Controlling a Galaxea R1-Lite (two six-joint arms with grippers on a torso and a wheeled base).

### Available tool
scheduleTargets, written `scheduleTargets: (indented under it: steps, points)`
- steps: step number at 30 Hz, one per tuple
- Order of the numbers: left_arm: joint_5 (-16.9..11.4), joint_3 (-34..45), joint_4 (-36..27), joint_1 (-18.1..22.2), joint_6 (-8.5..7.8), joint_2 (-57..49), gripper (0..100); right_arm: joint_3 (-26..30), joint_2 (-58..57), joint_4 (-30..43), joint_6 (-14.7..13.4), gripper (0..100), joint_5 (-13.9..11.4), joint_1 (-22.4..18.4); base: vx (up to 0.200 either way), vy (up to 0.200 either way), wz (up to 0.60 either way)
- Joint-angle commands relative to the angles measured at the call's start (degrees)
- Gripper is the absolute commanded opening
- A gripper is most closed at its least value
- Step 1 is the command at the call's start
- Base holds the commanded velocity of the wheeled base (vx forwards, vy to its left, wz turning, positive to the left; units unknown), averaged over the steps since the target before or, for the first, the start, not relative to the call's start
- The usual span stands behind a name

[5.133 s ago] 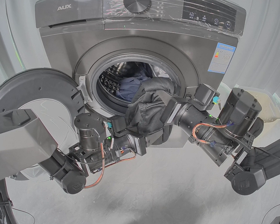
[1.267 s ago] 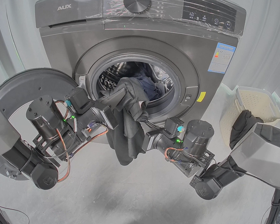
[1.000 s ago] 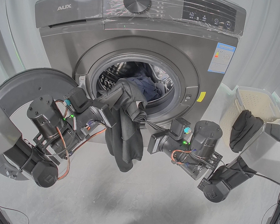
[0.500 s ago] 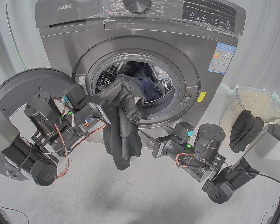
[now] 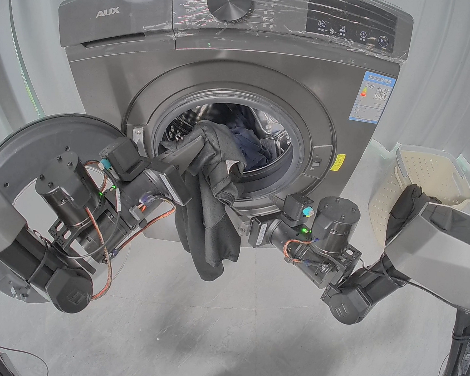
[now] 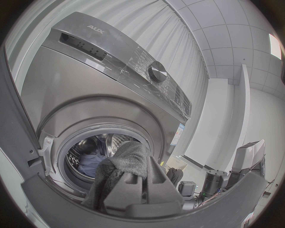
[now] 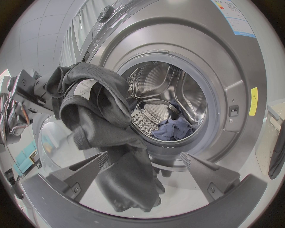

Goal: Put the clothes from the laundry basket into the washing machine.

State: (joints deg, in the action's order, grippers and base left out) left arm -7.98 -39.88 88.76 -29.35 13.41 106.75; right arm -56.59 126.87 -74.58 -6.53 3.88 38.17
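Two claws sat in front of the washing machine point(image 5: 283, 88), whose round door point(image 5: 48, 137) stood swung wide open on the left. The left claw point(image 5: 194, 147) was clamped tight on a black garment point(image 5: 209, 216), right at the mouth of the drum point(image 7: 160, 86) and toward the left part of the opening. The top of the garment was bunched over the claw's fingers point(image 6: 156, 175), with a white label showing on a fold. From there the rest hung loose down the front of the machine, below the opening. Whether the cloth touched the rim of the opening could not be told.

The right claw point(image 7: 144, 156) was lower, in front of the panel beneath the opening and just to the right of the hanging cloth. Its jaws were spread wide and gripped nothing. From its own wrist camera, the tail of the black garment hung ahead of the gap between the two jaws.

Inside the drum lay some blue clothes point(image 7: 175, 129), heaped on the bottom toward the back. The cream laundry basket point(image 5: 442, 167) stood on the floor point(image 5: 226, 328) to the right of the machine, well apart from both claws. A dark piece of clothing point(image 5: 409, 207) was draped over its near rim, partly inside and partly hanging down the outer wall.
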Motion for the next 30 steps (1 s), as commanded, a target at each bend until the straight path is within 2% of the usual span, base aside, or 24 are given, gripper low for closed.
scheduleTargets:
  steps: [1, 10, 16, 23, 24, 30]
  points:
    - [-0.01, 0.15, 0.01, 0.00, -0.05, -0.14, 0, -2.91, 1.63, -0.04, -0.06, 100, -0.01, 0.24, 0.000, 0.000, 0.00]
    - [-0.01, 0.24, -0.08, 0.00, -0.05, 0.03, 0, -4.58, 1.01, -0.30, -0.06, 100, 0.08, 1.21, 0.000, 0.000, 0.00]
    - [-0.01, 0.15, 0.01, 0.00, -0.05, 0.30, 0, -4.85, 1.10, -0.65, -0.06, 100, 0.08, 3.58, 0.000, 0.000, 0.00]
    - [-0.01, 0.24, 0.01, 0.00, -0.05, 0.39, 0, -6.17, 2.51, -0.83, -0.15, 100, -0.01, 3.67, 0.000, 0.000, 0.00]
    - [-0.01, 0.24, -0.08, 0.00, -0.05, 0.39, 0, -6.34, 2.51, -0.83, -0.23, 0, -0.01, 3.67, 0.000, 0.000, 0.00]
    - [-0.01, -0.03, 0.01, 0.18, 0.04, 0.47, 0, -5.81, 2.51, -1.09, -0.58, 0, -0.01, 4.28, 0.000, 0.000, 0.00]
